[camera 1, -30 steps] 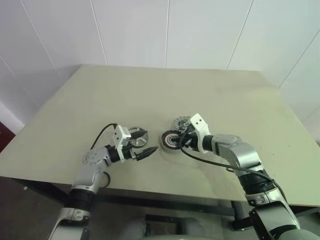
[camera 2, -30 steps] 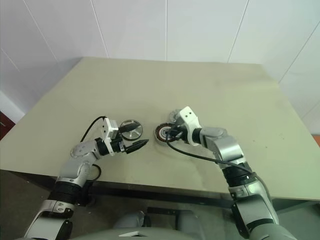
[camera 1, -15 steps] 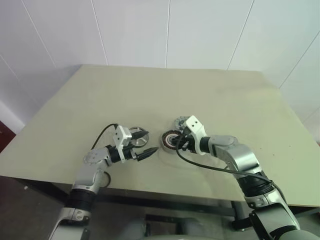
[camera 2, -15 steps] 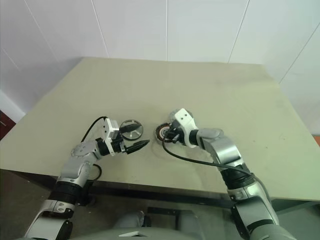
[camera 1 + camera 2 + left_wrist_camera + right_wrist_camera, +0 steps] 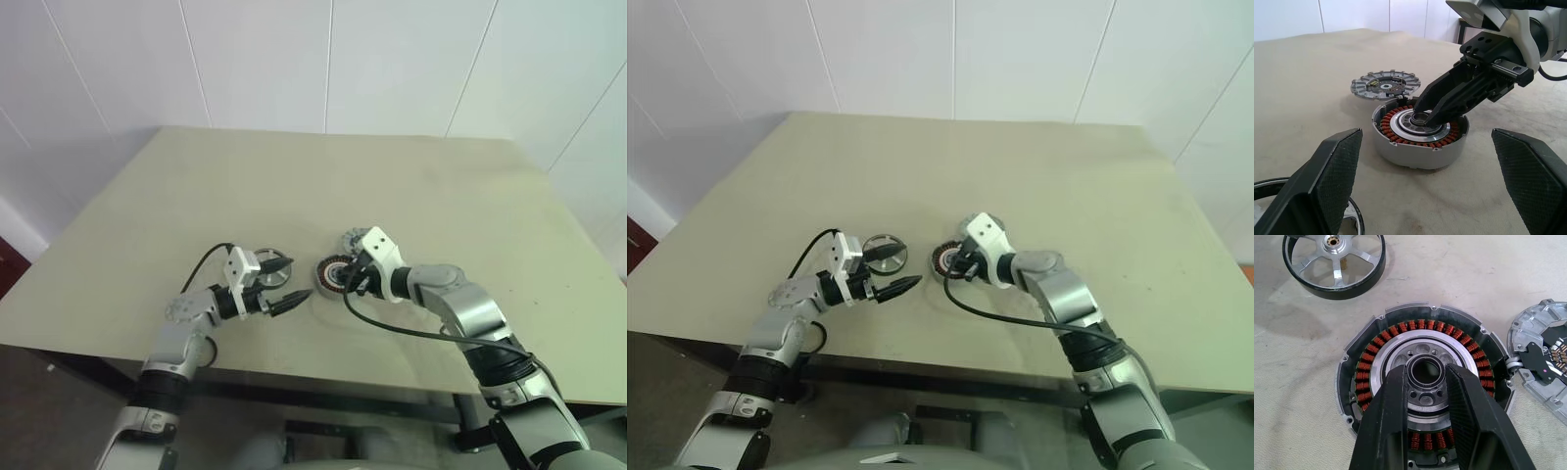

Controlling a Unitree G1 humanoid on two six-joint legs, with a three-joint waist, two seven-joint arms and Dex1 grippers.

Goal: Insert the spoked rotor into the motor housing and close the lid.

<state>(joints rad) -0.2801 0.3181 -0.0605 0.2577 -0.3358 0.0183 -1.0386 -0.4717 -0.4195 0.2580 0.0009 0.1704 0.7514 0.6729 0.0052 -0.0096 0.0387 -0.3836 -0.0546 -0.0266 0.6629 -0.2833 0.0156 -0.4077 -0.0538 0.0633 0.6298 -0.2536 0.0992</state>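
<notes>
The motor housing (image 5: pixel 1425 382) sits flat on the beige table (image 5: pixel 411 196), near its front edge and roughly midway between the two arms; its ring of copper-coloured windings surrounds a pale centre with a dark round hub. The right claw (image 5: pixel 1425 377) reaches down onto it from the robot's right side, its two black fingers (image 5: pixel 1388 401) set on either side of that central hub with only a narrow gap between them, the tips lying over the inner ring; whether they actually pinch the hub cannot be told. In the left wrist view the same fingers come in at a slant and end at the middle of the housing. The spoked rotor (image 5: pixel 1333 262), a dark-rimmed ring with pale spokes and a small centre boss, lies on the table just beside the housing on the robot's left, right at the left claw (image 5: pixel 286 284). That claw is spread wide and holds nothing; it points level toward the housing, one finger reaching over the rotor and the other nearer the table's front edge, with the housing a short way beyond the fingertips. The lid (image 5: pixel 1385 87), a flat grey ribbed disc with a dark patch in its middle, lies just behind the housing on its far right side, close to it.
</notes>
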